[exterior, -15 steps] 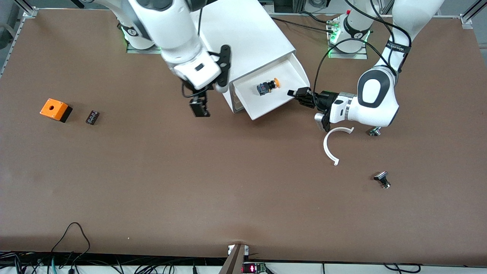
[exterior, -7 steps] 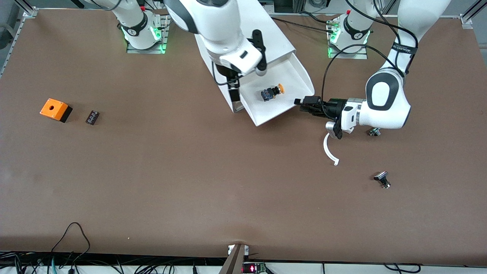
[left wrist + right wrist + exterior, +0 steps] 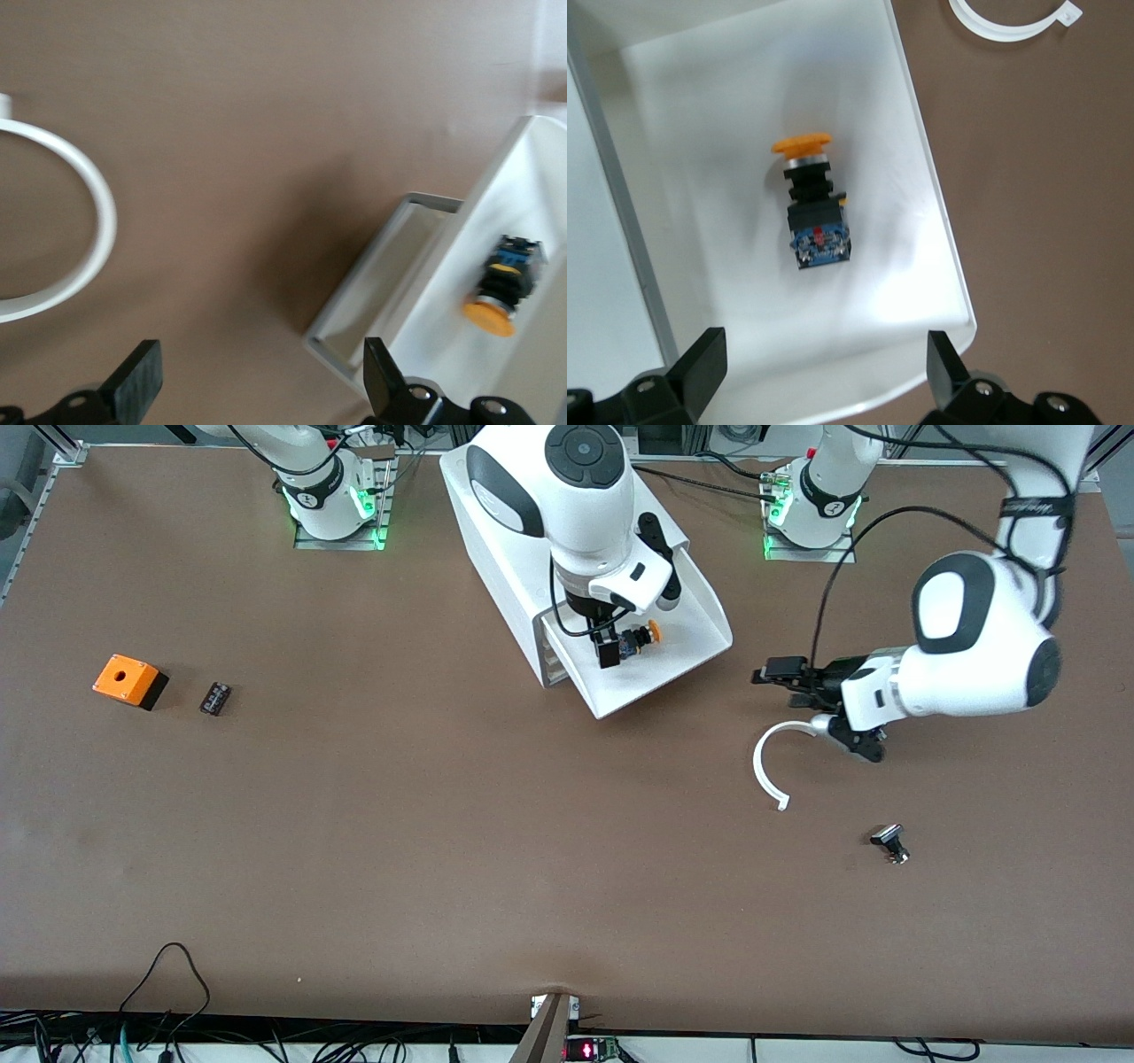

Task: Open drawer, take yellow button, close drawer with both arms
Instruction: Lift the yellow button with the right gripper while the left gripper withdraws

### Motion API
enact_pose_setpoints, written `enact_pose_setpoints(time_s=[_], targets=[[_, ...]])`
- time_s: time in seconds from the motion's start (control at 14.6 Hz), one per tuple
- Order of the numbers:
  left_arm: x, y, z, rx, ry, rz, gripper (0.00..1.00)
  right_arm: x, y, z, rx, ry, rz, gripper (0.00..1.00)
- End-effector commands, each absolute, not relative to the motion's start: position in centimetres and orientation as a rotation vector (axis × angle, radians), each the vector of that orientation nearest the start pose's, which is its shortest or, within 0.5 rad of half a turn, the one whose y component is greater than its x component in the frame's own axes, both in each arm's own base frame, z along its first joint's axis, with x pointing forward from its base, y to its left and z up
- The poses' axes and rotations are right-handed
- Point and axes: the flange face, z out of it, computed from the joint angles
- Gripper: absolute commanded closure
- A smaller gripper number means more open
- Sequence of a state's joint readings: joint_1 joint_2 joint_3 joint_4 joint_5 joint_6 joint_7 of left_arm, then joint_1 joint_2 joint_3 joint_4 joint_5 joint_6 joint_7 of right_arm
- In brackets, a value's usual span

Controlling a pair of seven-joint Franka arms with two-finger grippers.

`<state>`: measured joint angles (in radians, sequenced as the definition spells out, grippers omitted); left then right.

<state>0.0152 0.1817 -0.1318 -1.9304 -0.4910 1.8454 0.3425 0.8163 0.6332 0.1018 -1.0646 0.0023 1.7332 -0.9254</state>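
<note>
Compared with one second ago, the right gripper (image 3: 609, 646) has moved from the table beside the cabinet (image 3: 523, 558) to a place over the open drawer (image 3: 673, 664), just above the button (image 3: 640, 638); its fingers are spread and hold nothing. The left gripper (image 3: 780, 682) has let go of the drawer's edge and drawn back toward the left arm's end of the table; its fingers are now spread wide, over the bare table near the white ring piece (image 3: 769, 766). The button lies on its side in the drawer, orange cap pointing toward the left arm's end. The right arm's wrist hides part of the drawer, and the lower drawers can hardly be seen.
</note>
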Motion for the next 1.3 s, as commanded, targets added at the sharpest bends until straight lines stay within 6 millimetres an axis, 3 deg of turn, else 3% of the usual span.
enact_pose_setpoints(time_s=[0.0,0.21,0.62,0.89,0.96,1.03,1.23], targets=[[56.1,-8.1,41.7,2.768,-0.327,-0.259,0.00,45.9,59.0,45.5,1.919,2.552,0.074,0.00],[55.5,-6.7,46.5,2.952,-0.310,-0.237,0.00,45.7,60.0,43.9,1.912,2.556,0.085,0.00],[54.1,-4.5,53.6,3.121,-0.211,-0.121,0.00,45.1,61.0,41.0,1.825,2.544,0.043,0.00],[54.1,-3.8,55.1,3.162,-0.136,-0.075,0.00,44.8,61.5,39.3,1.820,2.550,0.024,0.00],[54.1,-3.8,55.1,3.164,-0.104,-0.074,0.00,44.8,61.6,39.2,1.819,2.549,0.024,0.04],[54.1,-3.9,55.1,3.166,-0.100,-0.072,0.00,44.8,61.6,39.1,1.816,2.550,0.024,0.13],[54.3,-3.6,55.8,3.192,-0.061,-0.038,0.00,44.1,62.3,39.4,1.758,2.532,0.049,0.48]])
